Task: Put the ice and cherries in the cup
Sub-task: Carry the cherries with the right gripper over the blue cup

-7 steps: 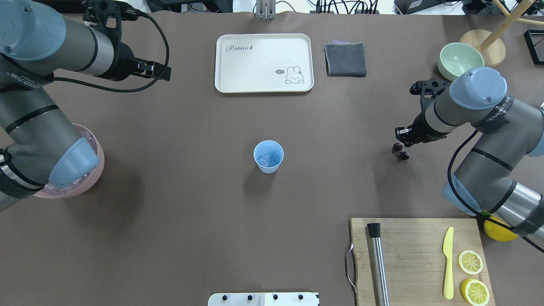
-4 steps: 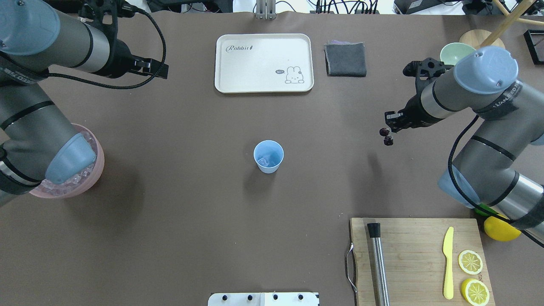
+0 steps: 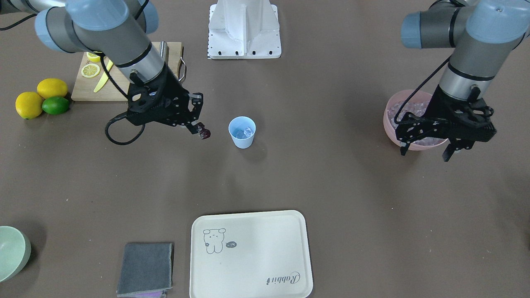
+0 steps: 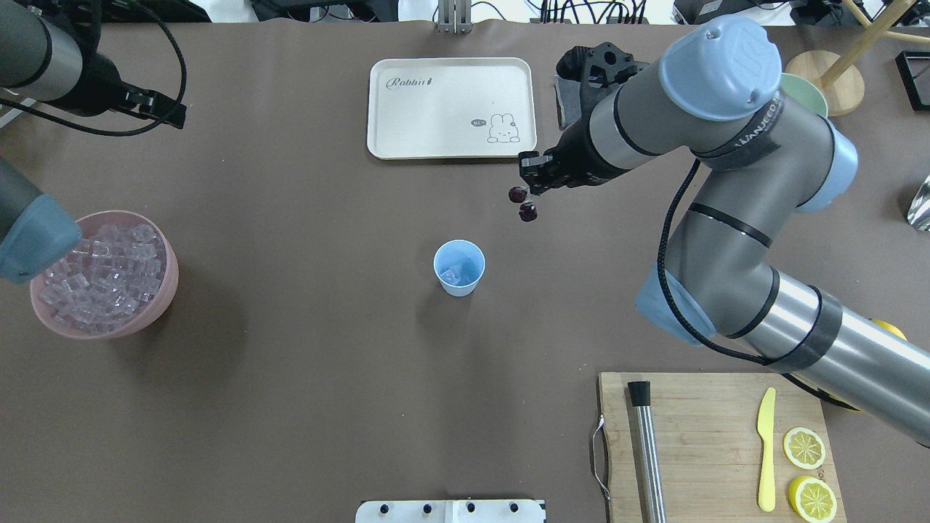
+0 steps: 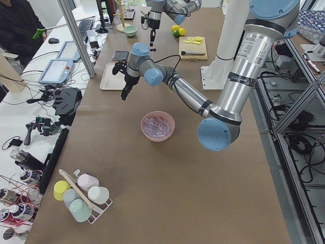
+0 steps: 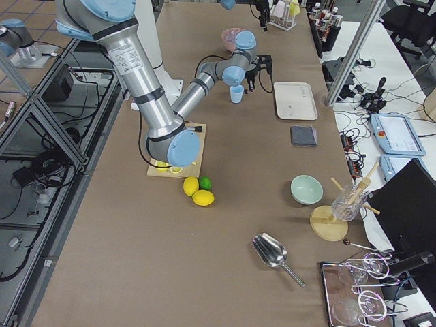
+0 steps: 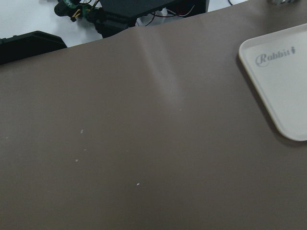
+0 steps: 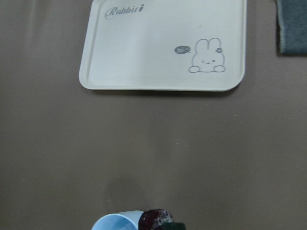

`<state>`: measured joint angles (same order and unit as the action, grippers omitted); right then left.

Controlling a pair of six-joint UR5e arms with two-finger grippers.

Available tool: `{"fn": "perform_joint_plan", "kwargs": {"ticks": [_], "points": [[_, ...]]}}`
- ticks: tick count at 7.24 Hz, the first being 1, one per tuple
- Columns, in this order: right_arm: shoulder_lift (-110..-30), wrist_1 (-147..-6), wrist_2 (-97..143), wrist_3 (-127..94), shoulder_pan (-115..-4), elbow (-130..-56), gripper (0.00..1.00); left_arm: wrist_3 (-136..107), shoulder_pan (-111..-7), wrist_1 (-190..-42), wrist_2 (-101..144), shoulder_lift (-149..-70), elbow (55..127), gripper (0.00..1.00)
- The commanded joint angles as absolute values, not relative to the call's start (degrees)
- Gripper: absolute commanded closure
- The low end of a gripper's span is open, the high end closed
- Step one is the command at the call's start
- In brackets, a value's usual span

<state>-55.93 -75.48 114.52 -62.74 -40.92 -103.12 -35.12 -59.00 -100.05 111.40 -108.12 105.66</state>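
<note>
right gripper (image 4: 529,183): raised, jaws pinched on cherries (image 4: 522,204)
left gripper (image 3: 425,152): jaws spread, empty
cherries: dark glossy pair, dangling near cup (image 4: 459,267)

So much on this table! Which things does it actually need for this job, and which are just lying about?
Needed: cherries in the right pincer, blue cup, ice, pink bowl.
Lying about: tray, grey cloth, green bowl, cutting board, lemons, lime.

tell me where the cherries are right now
In the overhead view the cherries hang from the right gripper, right of centre, between the cup and the rabbit tray.
</note>
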Motion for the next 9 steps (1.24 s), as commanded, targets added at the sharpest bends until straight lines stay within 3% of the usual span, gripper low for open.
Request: {"fn": "perform_joint_plan", "kwargs": {"ticks": [1, 8, 9], "points": [[-50.0, -75.3, 109.9, -62.8, -36.2, -98.5, 1.0, -31.2, -63.0, -100.1, 115.0, -103.5, 105.6, 0.02], [-50.7, -75.1, 107.6, -62.8, -31.6, -95.7, 1.0, -29.7, -65.0, -99.8, 115.4, -102.5, 104.4, 0.02], [-51.0, -75.3, 107.5, -62.8, -31.1, -95.5, 0.21, -29.6, -65.0, -99.9, 115.4, -102.6, 104.3, 0.02]]}}
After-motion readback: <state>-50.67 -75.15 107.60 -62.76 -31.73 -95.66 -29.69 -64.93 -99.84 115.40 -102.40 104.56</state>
